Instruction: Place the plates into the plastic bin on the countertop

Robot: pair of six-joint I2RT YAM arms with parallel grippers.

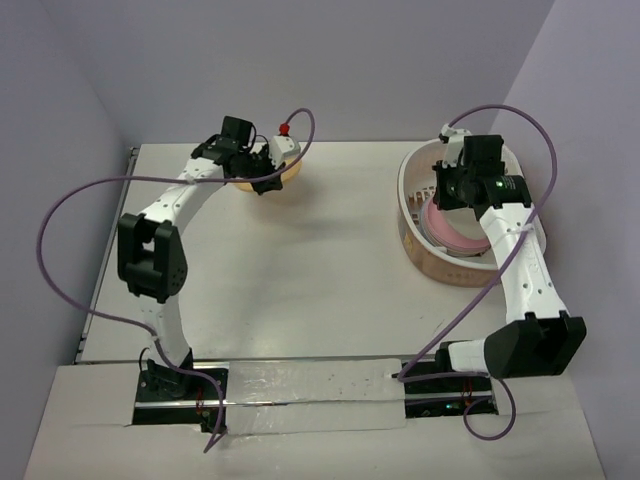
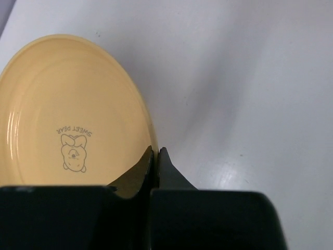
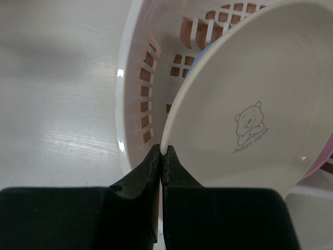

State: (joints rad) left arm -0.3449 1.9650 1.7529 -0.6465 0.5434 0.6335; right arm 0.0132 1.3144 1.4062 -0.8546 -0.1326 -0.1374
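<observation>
Here, right gripper [image 3: 160, 151] pinches the rim of a round cream plastic plate [image 3: 250, 104] tilted over the white slotted plastic bin [image 3: 135, 78]; next, likely lower and release. Well left of the bin, left gripper [image 2: 156, 151] pinches the rim of an orange-yellow plate [image 2: 67, 104].

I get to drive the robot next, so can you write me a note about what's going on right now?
The left gripper is shut on the rim of the yellow plate, at the far side of the countertop.
The right gripper is shut on the rim of the cream plate, holding it tilted over the plastic bin.
Done: a pink plate lies in the bin.
Left: let the cream plate go into the bin, then carry the yellow plate across and put it in too.
</observation>
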